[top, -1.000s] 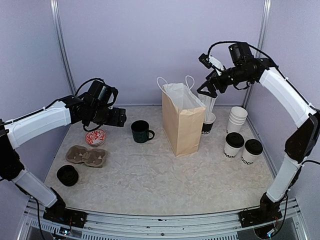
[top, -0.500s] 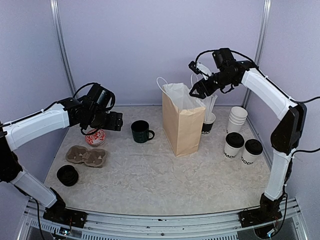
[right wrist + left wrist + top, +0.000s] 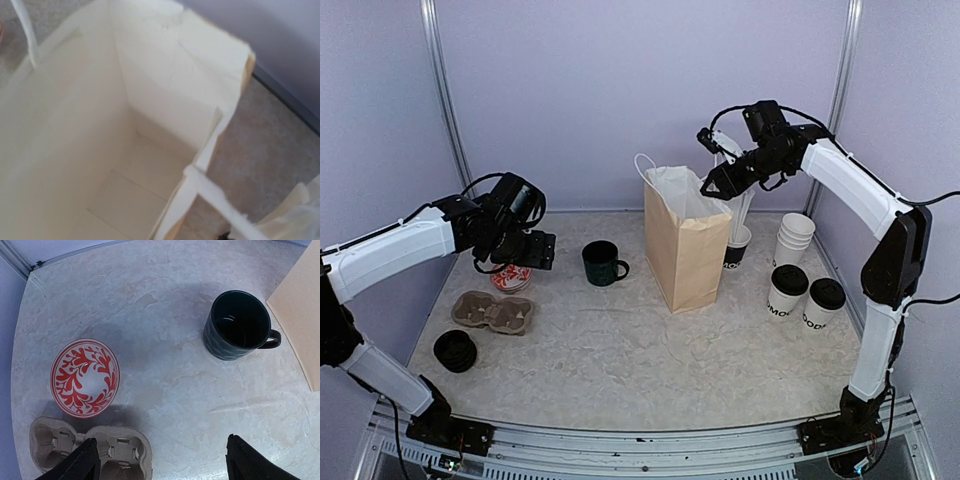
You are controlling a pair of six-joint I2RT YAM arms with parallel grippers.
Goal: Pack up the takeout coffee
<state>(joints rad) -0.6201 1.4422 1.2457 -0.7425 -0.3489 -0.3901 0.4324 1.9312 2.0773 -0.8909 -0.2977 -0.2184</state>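
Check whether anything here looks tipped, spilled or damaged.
Nothing stands out. The paper bag stands upright and empty, both lidded coffee cups and the dark green mug are upright, and no spill shows on the table.

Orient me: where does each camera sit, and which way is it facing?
Top external: high behind the bases, facing the back wall; both arms, left gripper, right gripper.
Left wrist: looks down on mug, bowl, cup carrier; own fingertips at bottom edge.
Right wrist: looks down into the paper bag; no fingers show.
Shared: top and left wrist both show mug and bowl.
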